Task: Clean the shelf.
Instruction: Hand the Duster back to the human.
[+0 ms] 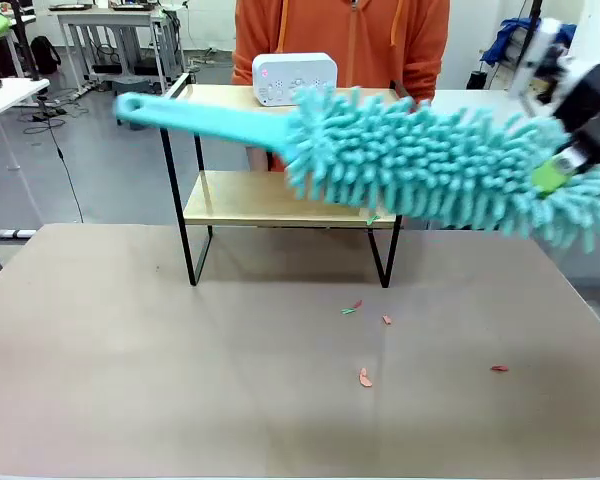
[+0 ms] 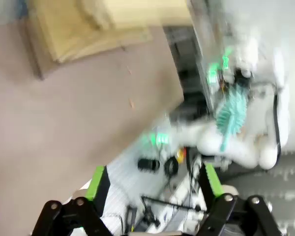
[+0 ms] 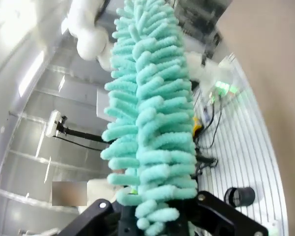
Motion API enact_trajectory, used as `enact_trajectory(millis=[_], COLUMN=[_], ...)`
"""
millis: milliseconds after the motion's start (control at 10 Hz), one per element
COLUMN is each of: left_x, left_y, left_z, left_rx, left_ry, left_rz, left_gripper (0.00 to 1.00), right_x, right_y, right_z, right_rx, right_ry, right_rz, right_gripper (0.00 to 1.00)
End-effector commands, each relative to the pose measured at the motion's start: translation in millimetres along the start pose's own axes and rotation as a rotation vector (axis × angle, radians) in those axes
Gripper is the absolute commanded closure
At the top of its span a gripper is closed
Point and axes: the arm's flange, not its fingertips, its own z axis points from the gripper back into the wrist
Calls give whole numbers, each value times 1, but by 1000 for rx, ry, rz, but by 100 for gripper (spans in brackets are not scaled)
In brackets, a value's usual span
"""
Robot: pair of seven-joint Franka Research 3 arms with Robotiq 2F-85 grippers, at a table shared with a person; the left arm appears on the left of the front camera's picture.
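My right gripper [image 1: 558,172] was clamped on the fluffy end of a long turquoise microfibre duster [image 1: 420,160], which I held in the air above the table. Its shaggy head stretched from my green pads toward the middle of the front view, and its smooth turquoise handle [image 1: 195,118] pointed on toward my left, slightly raised. In my right wrist view the duster [image 3: 150,123] rose straight up from between my black fingers [image 3: 221,219], its chenille strands bunched tight where I gripped them.

The small two-tier shelf of light wooden boards in a thin black metal frame [image 1: 280,200] stood at the far middle of the grey-brown table [image 1: 180,370], its four legs on the tabletop. From the front the duster crossed in front of its right side, hiding part of both boards. A small white box-shaped device [image 1: 293,77] sat on the top board, near the back. Behind the shelf stood a person in an orange zipped top [image 1: 340,35].

A few small scraps, reddish and green [image 1: 365,377], lay scattered on the table in front of the shelf, right of centre.

My left gripper [image 2: 155,184] hung with its jaws spread wide and nothing between the green pads [image 2: 96,182]. Its view was blurred; the wooden shelf [image 2: 88,29] showed at the top and the table surface [image 2: 64,123] below it, with the duster [image 2: 231,115] small and far off near my other arm.
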Motion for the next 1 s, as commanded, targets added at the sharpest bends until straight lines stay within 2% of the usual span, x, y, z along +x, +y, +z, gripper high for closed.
enact_trajectory(millis=[0, 100, 300, 400, 500, 600, 800, 900], left_x=[-6, -7, -3, -4, -4, -4, -4, -4], left_y=[41, 66, 94, 98, 98, 98, 98, 98], left_z=[-28, -43, -69, -18, -18, -18, -18, -18], left_rx=[5, 9, -50, 42, 42, 42, 42, 42], left_ry=[-621, -635, -523, -366, -366, -366, -366, -366], left_rz=[398, 465, 534, 371, 371, 371, 371, 371], left_gripper=[0, 0, 0, 0, 0, 0, 0, 0], right_x=[-59, -87, -140, -158, -173, -181, -183, -183], right_y=[11, 3, -31, -52, -78, -103, -132, -140], right_z=[57, 83, 121, 130, 135, 135, 136, 138], right_rx=[-49, -95, -37, -17, -42, -28, -35, -83], right_ry=[-361, -535, -792, -855, -929, -960, -990, -1021], right_rz=[39, -10, -70, -129, -233, -307, -451, -532], right_gripper=[100, 100, 100, 100, 100, 100, 100, 100])
